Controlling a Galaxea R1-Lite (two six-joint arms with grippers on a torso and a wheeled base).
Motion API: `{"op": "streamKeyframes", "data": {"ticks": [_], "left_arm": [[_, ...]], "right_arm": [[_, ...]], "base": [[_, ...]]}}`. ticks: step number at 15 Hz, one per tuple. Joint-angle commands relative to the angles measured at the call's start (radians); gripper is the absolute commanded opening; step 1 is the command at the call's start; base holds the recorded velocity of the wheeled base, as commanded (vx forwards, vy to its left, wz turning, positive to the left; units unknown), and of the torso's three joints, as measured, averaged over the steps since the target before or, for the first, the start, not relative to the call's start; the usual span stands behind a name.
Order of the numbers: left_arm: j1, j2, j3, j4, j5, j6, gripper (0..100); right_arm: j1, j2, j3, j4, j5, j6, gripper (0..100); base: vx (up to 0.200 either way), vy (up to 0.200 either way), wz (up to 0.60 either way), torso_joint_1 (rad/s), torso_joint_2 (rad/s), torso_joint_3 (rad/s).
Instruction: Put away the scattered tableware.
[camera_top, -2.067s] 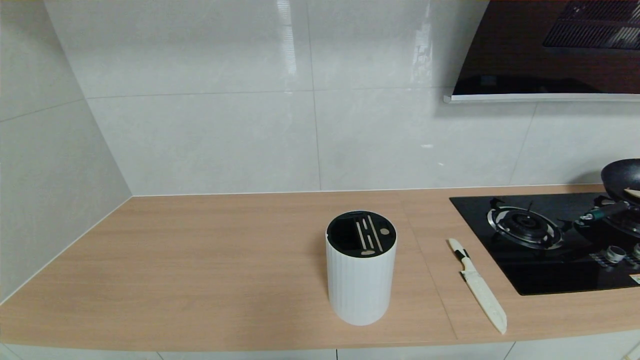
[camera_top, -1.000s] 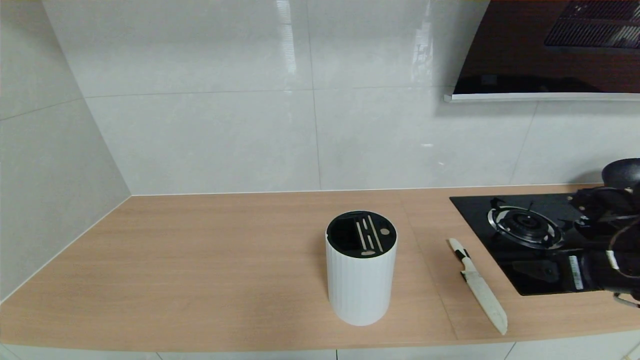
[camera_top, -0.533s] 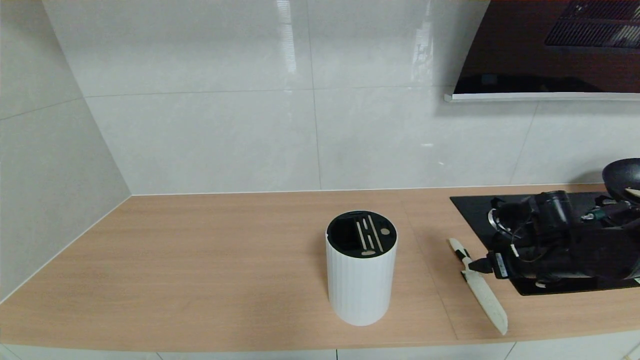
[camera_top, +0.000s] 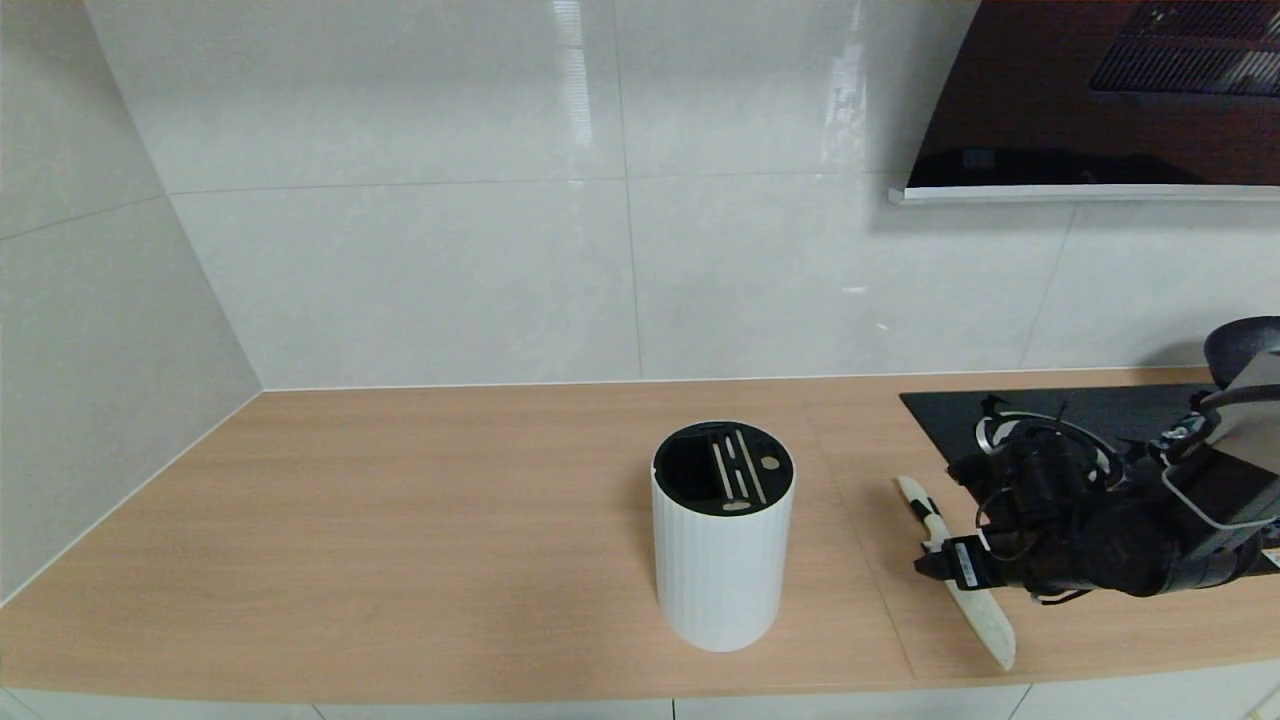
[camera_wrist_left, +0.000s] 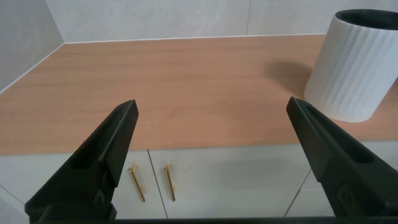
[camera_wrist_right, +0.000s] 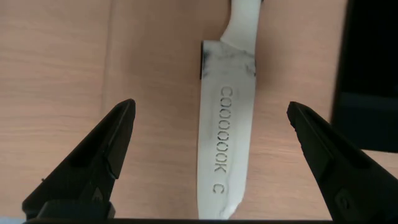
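A cream knife with a speckled blade lies flat on the wooden counter, just left of the hob. My right gripper hovers over it, open; in the right wrist view the blade runs lengthwise between the two spread fingers of that gripper. The white ribbed knife holder stands upright left of the knife, its black slotted top showing. My left gripper is open and holds nothing, low in front of the counter's edge, with the holder off to one side.
A black gas hob with a burner sits right of the knife, and a dark pan rests at its far right. A range hood hangs above. Cabinet doors with gold handles lie below the counter edge.
The right arm came in from the right edge and moved left across the hob until its open gripper stood over the knife. Knife and holder have not moved.
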Motion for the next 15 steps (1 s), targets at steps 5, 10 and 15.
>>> {"op": "streamKeyframes", "data": {"ticks": [5, 10, 15], "left_arm": [[0.0, 0.0, 0.0, 0.0, 0.0, 0.0, 100], [0.0, 0.0, 0.0, 0.0, 0.0, 0.0, 100], [0.0, 0.0, 0.0, 0.0, 0.0, 0.0, 100]], "right_arm": [[0.001, 0.108, -0.038, -0.077, -0.001, -0.002, 100], [-0.007, 0.134, -0.05, -0.1, 0.001, -0.002, 100], [-0.009, 0.134, -0.052, -0.1, 0.008, 0.0, 100]], "base": [[0.0, 0.0, 0.0, 0.0, 0.0, 0.0], [0.0, 0.0, 0.0, 0.0, 0.0, 0.0], [0.0, 0.0, 0.0, 0.0, 0.0, 0.0]]}}
